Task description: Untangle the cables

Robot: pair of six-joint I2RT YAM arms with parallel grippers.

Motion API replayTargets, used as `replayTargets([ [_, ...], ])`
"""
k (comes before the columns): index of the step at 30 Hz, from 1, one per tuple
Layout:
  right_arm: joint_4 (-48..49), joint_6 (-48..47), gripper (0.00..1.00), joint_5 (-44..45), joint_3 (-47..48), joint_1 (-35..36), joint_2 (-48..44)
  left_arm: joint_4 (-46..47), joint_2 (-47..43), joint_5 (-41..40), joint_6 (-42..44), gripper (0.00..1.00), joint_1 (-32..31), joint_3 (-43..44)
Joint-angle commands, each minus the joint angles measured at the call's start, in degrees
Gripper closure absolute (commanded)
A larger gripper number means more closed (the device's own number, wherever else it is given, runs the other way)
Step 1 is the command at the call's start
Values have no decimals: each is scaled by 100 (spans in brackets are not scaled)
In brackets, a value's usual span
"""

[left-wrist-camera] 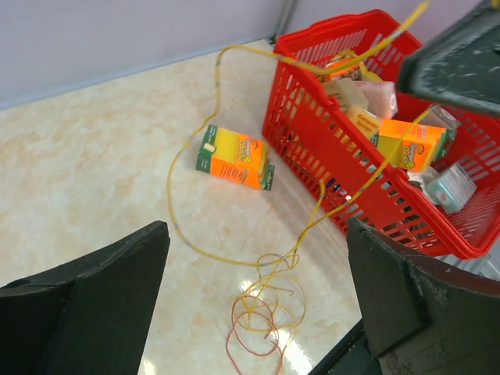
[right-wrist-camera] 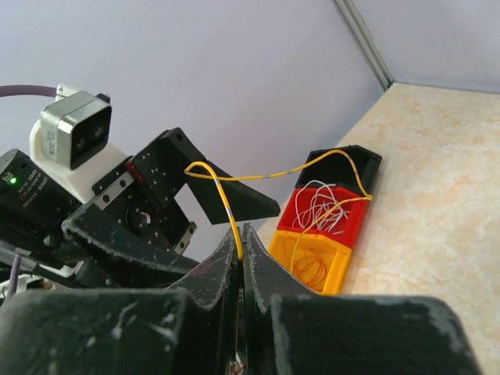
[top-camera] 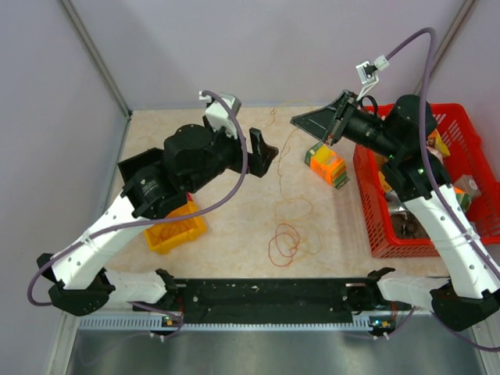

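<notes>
1. The thin red, orange and yellow cables lie in a loose tangle mid-table on the beige marbled table, at 6 o'clock from both grippers.
2. One yellow strand rises to the right gripper, whose fingers are pressed together on it.
3. Nothing pins the tangle, so pulling higher could drag it whole or cinch the knot. The strand might also snag the red plastic basket at 3 o'clock.
4. The left gripper hovers at 11 o'clock, spread wide and empty. The right arm reaches inward, raised.
</notes>
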Motion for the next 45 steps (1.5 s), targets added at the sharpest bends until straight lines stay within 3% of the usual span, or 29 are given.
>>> replayTargets([
  [1, 260, -34, 100, -44, 29, -17, -149, -787, -66, -410, -827, 1, 133, 271],
  [5, 260, -43, 100, -44, 47, -17, -166, -840, 356, 1374, -1318, 2, 511, 534],
  [11, 251, -43, 100, -8, -24, -17, -228, -647, 840, 2045, -1504, 2, 511, 736],
  [14, 181, -95, 100, 27, -41, -17, -263, -770, 876, 1828, -1583, 2, 467, 817],
  [17, 111, -157, 100, 97, -76, -17, -324, -419, 349, 1422, -1539, 1, 476, 273],
  [20, 120, -148, 100, 115, -103, -17, -333, -444, 383, 1561, -1513, 2, 476, 350],
  [24, 155, -139, 100, 88, -103, -17, -316, -428, 489, 1834, -1443, 21, 467, 438],
  [25, 129, -139, 100, 106, -103, -17, -333, -401, 445, 1826, -1356, 21, 467, 456],
  [29, 102, -166, 100, 132, -103, -17, -386, -514, 138, 1336, -821, 2, 467, 517],
  [36, 93, -166, 100, 123, -94, -17, -386, -1542, 505, 842, 50, 2, 546, 1351],
  [39, 84, -175, 100, 132, -68, -17, -404, -1649, 778, 1542, 324, 2, 791, 1449],
  [42, 58, -218, 100, 150, -85, -17, -430, -1412, 770, 2544, -17, 2, 1414, 1151],
  [45, 32, -245, 100, 194, -129, -17, -465, -1053, 586, 2783, -413, 2, 1802, 686],
])
